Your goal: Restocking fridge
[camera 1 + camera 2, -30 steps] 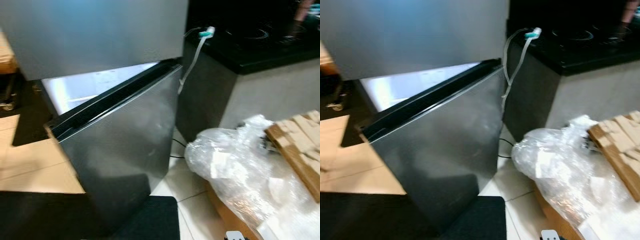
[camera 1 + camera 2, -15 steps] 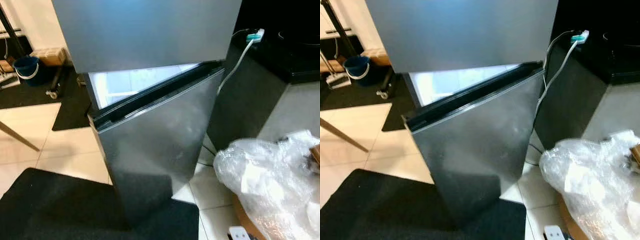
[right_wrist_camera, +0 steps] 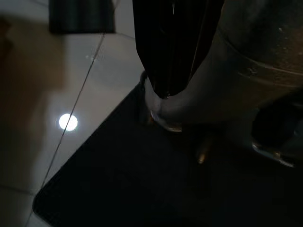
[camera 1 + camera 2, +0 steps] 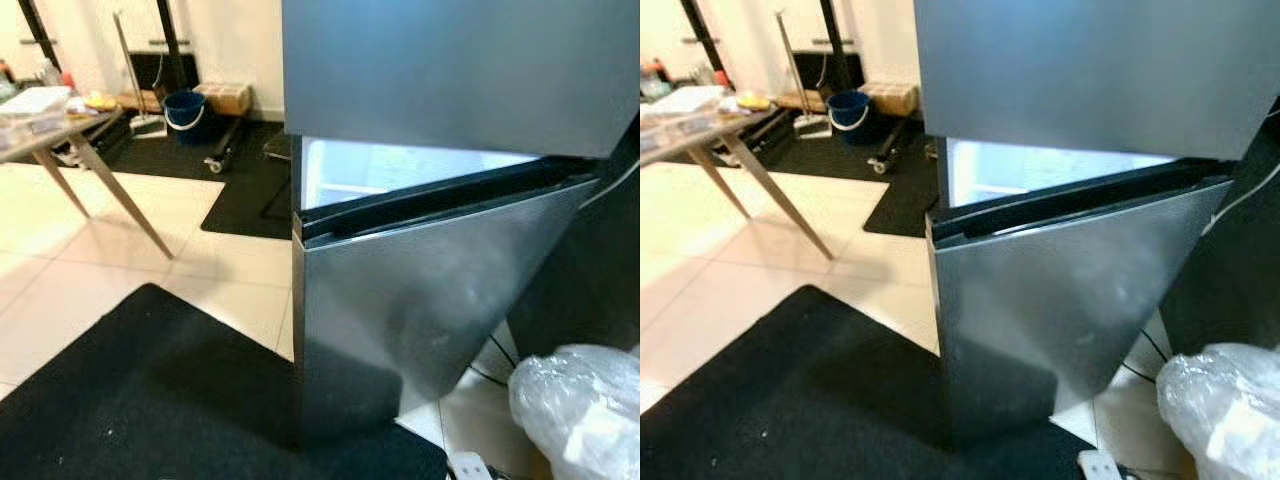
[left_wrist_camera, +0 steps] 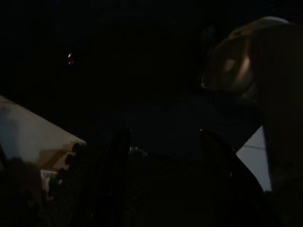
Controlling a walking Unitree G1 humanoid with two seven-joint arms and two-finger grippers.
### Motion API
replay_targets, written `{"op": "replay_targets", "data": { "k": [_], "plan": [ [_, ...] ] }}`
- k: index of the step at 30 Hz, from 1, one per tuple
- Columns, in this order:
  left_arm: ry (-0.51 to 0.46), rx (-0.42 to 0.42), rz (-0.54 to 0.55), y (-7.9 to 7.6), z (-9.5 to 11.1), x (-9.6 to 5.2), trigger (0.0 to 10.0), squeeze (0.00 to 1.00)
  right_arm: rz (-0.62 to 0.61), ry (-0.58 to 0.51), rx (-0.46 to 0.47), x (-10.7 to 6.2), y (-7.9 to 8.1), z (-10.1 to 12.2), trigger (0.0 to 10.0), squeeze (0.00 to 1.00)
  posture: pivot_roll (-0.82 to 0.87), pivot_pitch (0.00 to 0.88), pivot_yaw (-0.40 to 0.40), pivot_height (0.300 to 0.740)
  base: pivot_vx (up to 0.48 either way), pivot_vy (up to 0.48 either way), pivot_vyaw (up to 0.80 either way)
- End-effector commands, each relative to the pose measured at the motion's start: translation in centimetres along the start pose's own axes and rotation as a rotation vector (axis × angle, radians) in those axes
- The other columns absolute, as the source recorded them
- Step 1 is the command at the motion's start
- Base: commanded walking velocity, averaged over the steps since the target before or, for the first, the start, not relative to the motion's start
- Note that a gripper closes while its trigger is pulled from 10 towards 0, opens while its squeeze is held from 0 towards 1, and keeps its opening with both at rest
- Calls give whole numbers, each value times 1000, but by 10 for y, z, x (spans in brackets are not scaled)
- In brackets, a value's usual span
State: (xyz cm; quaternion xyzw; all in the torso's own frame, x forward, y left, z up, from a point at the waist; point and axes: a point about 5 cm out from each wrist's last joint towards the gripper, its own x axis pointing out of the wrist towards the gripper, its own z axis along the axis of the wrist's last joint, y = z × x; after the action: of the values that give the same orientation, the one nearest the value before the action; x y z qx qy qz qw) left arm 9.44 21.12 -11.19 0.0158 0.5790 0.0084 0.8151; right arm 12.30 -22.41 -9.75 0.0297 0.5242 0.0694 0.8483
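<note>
Ahead: one fridge [image 4: 450,90], lower door [image 4: 420,300] ajar; one bucket [image 4: 185,108].

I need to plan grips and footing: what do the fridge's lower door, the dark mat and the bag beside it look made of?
Lower door: seemingly brushed metal, with a soft grey sheen. Mat: probably matte black carpet or felt, with no glare. Bag: thin clear plastic, crinkled and glinting.

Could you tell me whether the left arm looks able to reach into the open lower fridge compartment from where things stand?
Probably not yet: the lower door stands ajar and the lit compartment is exposed, but the left gripper hangs low over the dark mat.
</note>
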Motion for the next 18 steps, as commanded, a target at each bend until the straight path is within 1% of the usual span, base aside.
{"op": "replay_targets", "data": {
  "k": [1,12,18],
  "plan": [
    [11,-5,0,-1,-3,0,10000,0,-6,18,3,-1,-1,-5,10000,0,-58,30,-6,740,0,0,712],
    [16,-9,-5,-2,-5,0,10000,0,-13,22,2,-1,-1,-7,10000,0,-59,34,-5,740,0,0,702],
    [12,-11,-5,-2,-4,0,10000,0,-17,12,5,-1,-1,-6,10000,0,-58,35,-5,740,0,0,481]
  ]
}}
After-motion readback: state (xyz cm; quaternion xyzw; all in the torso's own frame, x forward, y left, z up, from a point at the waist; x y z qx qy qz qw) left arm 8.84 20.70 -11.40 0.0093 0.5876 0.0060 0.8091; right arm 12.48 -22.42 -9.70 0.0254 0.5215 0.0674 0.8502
